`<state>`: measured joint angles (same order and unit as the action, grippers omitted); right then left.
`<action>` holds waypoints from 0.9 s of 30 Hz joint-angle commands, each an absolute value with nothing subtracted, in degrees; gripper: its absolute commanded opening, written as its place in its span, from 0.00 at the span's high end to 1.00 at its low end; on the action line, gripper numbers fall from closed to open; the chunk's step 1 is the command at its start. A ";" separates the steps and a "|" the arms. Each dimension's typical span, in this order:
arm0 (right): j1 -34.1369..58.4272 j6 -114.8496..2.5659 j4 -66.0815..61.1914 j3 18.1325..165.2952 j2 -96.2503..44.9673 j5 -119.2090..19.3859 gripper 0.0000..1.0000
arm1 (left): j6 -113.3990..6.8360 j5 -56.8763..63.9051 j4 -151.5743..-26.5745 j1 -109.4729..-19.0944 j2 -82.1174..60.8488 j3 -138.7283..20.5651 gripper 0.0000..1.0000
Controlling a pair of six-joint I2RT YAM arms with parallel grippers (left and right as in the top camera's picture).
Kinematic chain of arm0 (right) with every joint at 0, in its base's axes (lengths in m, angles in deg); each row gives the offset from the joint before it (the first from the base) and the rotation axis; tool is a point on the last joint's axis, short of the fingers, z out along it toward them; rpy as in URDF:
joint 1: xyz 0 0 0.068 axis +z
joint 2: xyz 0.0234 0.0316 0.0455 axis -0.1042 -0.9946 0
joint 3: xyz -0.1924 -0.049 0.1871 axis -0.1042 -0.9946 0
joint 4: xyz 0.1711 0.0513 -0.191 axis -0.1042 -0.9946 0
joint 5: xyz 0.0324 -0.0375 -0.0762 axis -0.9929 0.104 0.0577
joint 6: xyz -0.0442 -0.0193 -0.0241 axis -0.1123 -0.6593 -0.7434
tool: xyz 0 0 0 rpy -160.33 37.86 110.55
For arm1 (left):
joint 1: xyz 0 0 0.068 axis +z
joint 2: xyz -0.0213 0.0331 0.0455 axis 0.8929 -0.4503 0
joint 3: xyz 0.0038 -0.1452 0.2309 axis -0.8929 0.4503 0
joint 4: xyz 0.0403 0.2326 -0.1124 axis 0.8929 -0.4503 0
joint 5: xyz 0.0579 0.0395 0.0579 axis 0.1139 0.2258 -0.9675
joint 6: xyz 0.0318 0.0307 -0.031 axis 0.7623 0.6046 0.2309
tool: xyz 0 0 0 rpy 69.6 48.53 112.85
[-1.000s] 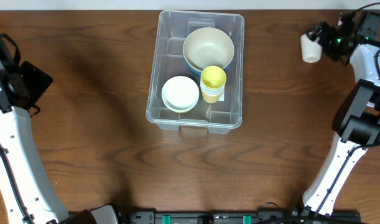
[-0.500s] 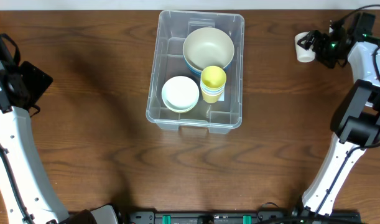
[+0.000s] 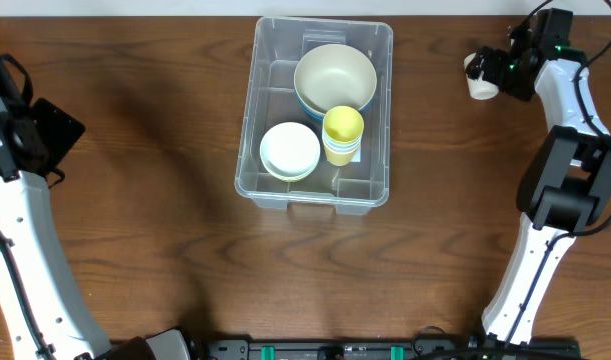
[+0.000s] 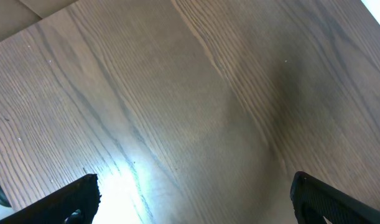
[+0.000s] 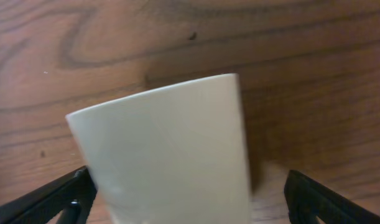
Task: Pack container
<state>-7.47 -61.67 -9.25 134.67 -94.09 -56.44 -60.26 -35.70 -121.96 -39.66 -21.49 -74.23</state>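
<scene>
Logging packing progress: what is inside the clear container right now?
Inside the container: a cream bowl nested in a blue bowl, a stack of white bowls, and a yellow cup topping a cup stack. How many pieces each stack hides cannot be counted.

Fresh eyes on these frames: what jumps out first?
The clear container at the top centre of the table stands out first, already holding a large cream bowl, a small white bowl and a yellow cup. Next comes the right gripper, open around a white cup near the far right corner, apart from the container. The left gripper is open over wood at the left edge.
</scene>
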 commanded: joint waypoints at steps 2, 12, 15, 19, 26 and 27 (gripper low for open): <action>-6.49 -62.59 -9.34 135.24 -91.92 -51.61 0.12 | -59.52 -36.37 -122.13 -39.40 -21.51 -75.02 0.02; -4.80 -62.61 -9.52 134.54 -93.06 -49.49 0.22 | -59.52 -36.37 -122.13 -39.40 -21.51 -75.02 0.02; -4.59 -62.44 -10.06 134.28 -93.54 -47.85 0.25 | -59.52 -36.37 -122.11 -39.40 -21.51 -75.02 0.02; -4.56 -62.39 -10.48 134.28 -93.54 -47.21 0.27 | -59.52 -36.37 -122.13 -39.40 -21.51 -75.02 0.02; -4.54 -62.39 -12.62 134.28 -93.54 -47.21 0.44 | -59.52 -36.37 -122.13 -39.40 -21.51 -75.02 0.02; -4.56 -62.39 -13.06 134.28 -93.54 -47.21 0.46 | -59.52 -36.37 -122.13 -39.40 -21.51 -75.02 0.02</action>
